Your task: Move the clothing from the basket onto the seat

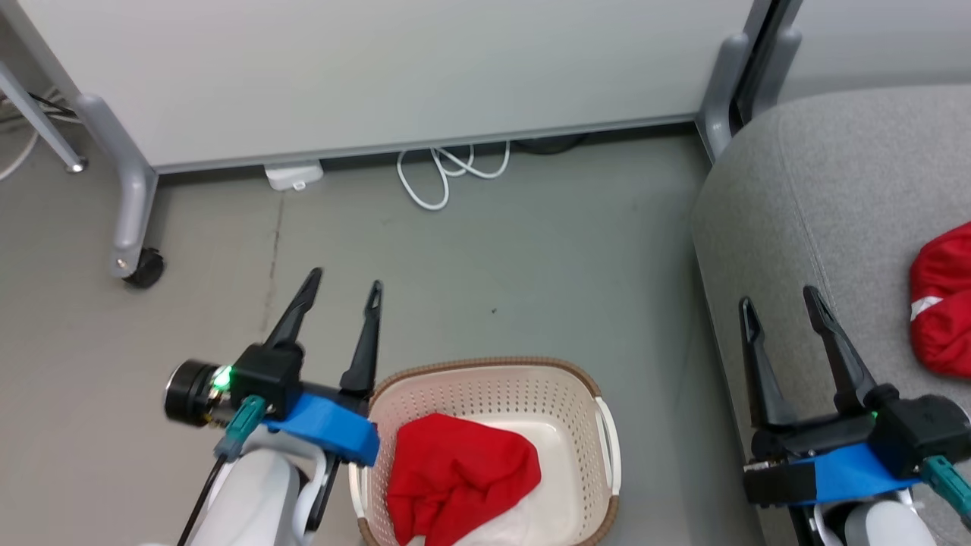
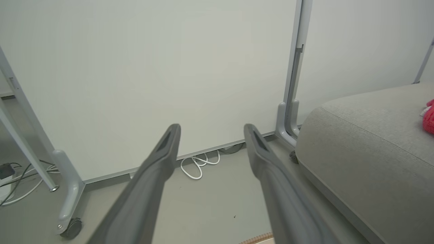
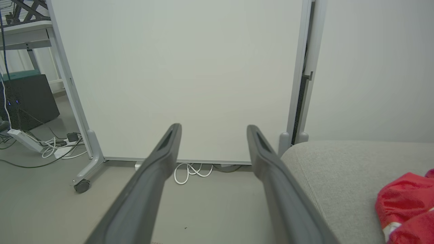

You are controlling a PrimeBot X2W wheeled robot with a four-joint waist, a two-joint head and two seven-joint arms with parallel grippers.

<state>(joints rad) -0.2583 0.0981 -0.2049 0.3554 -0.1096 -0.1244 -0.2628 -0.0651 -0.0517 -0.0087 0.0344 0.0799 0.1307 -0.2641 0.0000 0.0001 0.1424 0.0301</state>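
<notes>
A plain red garment point(image 1: 455, 478) lies bunched in the cream basket point(image 1: 561, 379) at the bottom middle of the head view. A second red garment point(image 1: 944, 299) with a white stripe rests on the grey seat point(image 1: 819, 189) at the right; it also shows as the striped garment point(image 3: 407, 206) in the right wrist view. My left gripper point(image 1: 345, 282) stands open just left of the basket, fingers pointing at the far panel. Over the seat's left edge my right gripper point(image 1: 781, 299) is open and holds nothing. Empty too are the left gripper point(image 2: 212, 130) and the right gripper point(image 3: 213, 130) in their wrist views.
A white partition panel point(image 1: 379, 68) on grey wheeled feet point(image 1: 136, 258) closes off the far side. A white cable point(image 1: 447, 171) loops on the floor under it. More cables and a dark box point(image 3: 27, 101) sit at the left behind the panel. Grey floor stretches between basket and panel.
</notes>
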